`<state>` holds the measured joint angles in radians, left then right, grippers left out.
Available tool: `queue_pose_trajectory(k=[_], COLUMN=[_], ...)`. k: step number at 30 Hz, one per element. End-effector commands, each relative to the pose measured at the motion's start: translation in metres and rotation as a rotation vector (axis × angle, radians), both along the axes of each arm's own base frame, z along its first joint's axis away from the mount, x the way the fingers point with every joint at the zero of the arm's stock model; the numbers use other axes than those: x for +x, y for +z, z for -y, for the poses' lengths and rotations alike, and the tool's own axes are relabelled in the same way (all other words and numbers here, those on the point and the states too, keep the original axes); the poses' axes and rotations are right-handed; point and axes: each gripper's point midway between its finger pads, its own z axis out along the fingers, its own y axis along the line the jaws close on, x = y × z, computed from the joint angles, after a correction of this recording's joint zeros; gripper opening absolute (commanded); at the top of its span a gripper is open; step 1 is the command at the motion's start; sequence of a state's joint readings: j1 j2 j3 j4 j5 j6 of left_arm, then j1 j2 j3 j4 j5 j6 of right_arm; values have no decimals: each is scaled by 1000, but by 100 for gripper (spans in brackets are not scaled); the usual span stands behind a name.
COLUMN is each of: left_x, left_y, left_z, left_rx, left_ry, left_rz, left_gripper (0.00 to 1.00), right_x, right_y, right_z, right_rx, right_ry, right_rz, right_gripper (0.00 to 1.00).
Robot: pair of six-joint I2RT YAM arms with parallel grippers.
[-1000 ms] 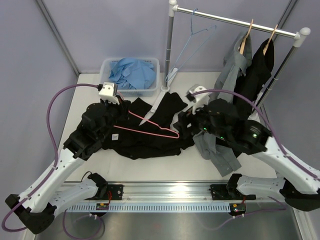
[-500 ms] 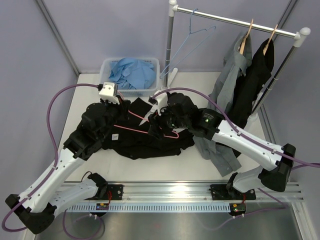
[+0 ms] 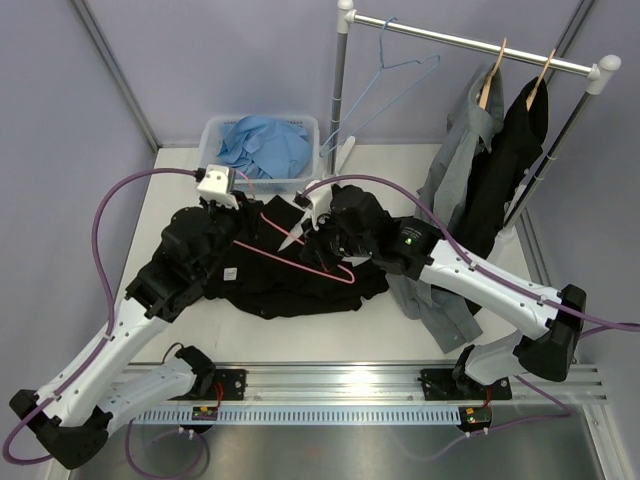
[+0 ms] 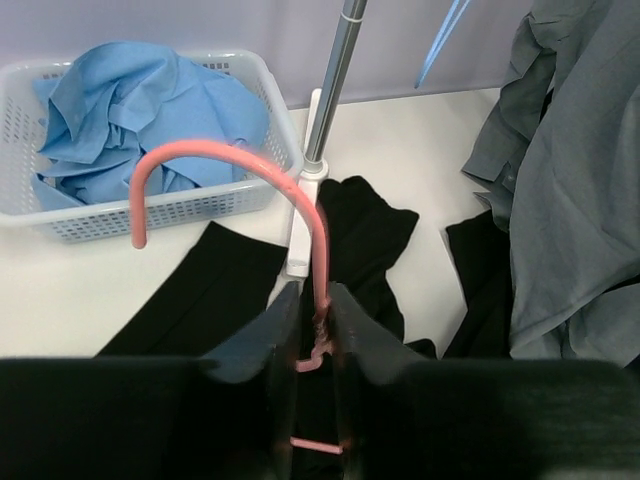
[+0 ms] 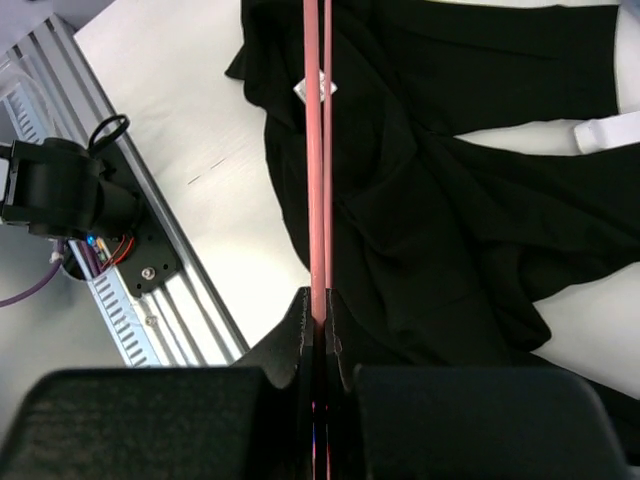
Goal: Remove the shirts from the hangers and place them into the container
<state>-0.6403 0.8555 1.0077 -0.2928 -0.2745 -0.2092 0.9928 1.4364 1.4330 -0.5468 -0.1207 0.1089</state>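
Right wrist: right gripper (image 5: 318, 305) is pinching the pink hanger (image 5: 315, 150) over the black shirt (image 5: 420, 200). Left gripper (image 4: 315, 293) is narrowly flanking its neck; grip unclear.

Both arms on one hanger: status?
Right gripper shut on pink hanger. Left gripper around its neck, grip unclear. Black shirt on table below. Rail post close behind.

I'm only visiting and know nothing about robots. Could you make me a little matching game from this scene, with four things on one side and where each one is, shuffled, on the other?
Things:
1. light blue shirt
2. grey shirt
3. pink hanger
4. blue hanger

Places:
A. hooked on the rail, bare
B. pinched in the right arm's fingers
C. crumpled in the white basket
D. draped on a wooden hanger

Pairs: 1-C, 2-D, 3-B, 4-A
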Motion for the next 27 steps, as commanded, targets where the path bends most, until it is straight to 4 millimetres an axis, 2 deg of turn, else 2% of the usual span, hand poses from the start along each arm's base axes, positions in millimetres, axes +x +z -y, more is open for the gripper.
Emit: queue_pose_trajectory(k=[1, 3, 4, 7, 8, 9, 12, 13, 16, 20, 23, 24, 25, 27], left_x=[-1, -2, -2, -3, -4, -5, -9, -10, -17, -26, -29, -27, -25, -24], left_y=[21, 22, 23, 24, 25, 26, 33, 34, 44, 56, 61, 61, 60, 59], left_z=[-6, -6, -5, -5, -6, -7, -10, -11, -14, -17, -27, -32, -34, -37], left_rx=[-33, -30, -30, -26, -29, -28, -34, -34, -42, -65, -85, -85, -82, -81], left_ry=[19, 16, 11, 6, 6, 6, 2, 2, -9, -32, 6, 40, 54, 73], left_rz=[68, 74, 75, 81, 85, 89, 108, 114, 146, 209, 242, 239, 233, 220], left_gripper=[28, 42, 58, 80, 93, 98, 99, 99, 99, 99, 99, 99, 99, 99], right_x=[9, 10, 8, 11, 13, 12, 11, 9, 5, -1, -6, -8, -10, -5], right_y=[38, 37, 38, 33, 31, 28, 22, 10, -6, -20, -14, -4, -4, 14], right_z=[15, 21, 25, 36, 41, 46, 61, 69, 93, 126, 153, 161, 170, 188], right_rx=[74, 61, 53, 23, 10, 0, -27, -61, -119, -187, -205, -185, -205, -190], right_ry=[-78, -99, -106, -151, -174, -185, -219, -233, -280, -359, -439, -461, -481, -574], right_rz=[87, 86, 85, 88, 92, 90, 98, 84, 70, 59, 66, 78, 77, 116], right_gripper=[0, 0, 0, 0, 0, 0, 0, 0, 0, 0, 0, 0, 0, 0])
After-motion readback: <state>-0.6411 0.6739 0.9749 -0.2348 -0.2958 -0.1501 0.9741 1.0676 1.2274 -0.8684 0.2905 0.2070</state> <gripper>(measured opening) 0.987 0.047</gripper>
